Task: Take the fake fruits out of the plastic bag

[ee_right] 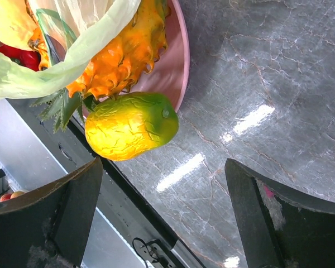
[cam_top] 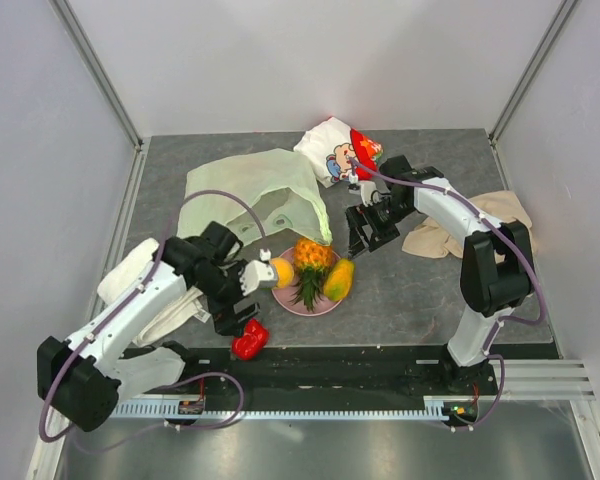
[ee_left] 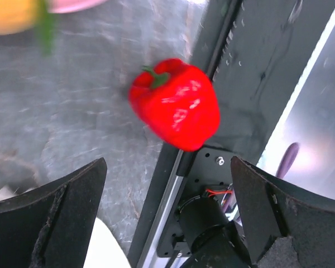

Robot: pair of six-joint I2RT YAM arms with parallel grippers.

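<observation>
Between the spread fingers of the left gripper (ee_left: 167,167) nothing was clamped. Just beyond them the red pepper (ee_left: 176,103) lay at the near edge of the table (cam_top: 430,290), by the black rail (ee_left: 240,72). The right gripper (ee_right: 162,173) stood wide apart and empty near the mango (ee_right: 131,125), which rested at the rim of the pink plate (ee_right: 178,72) beside the pineapple (ee_right: 123,56). An orange (cam_top: 282,272) sat at the plate's left rim. The plastic bag (cam_top: 255,195) lay behind, one edge draped over the pineapple.
</observation>
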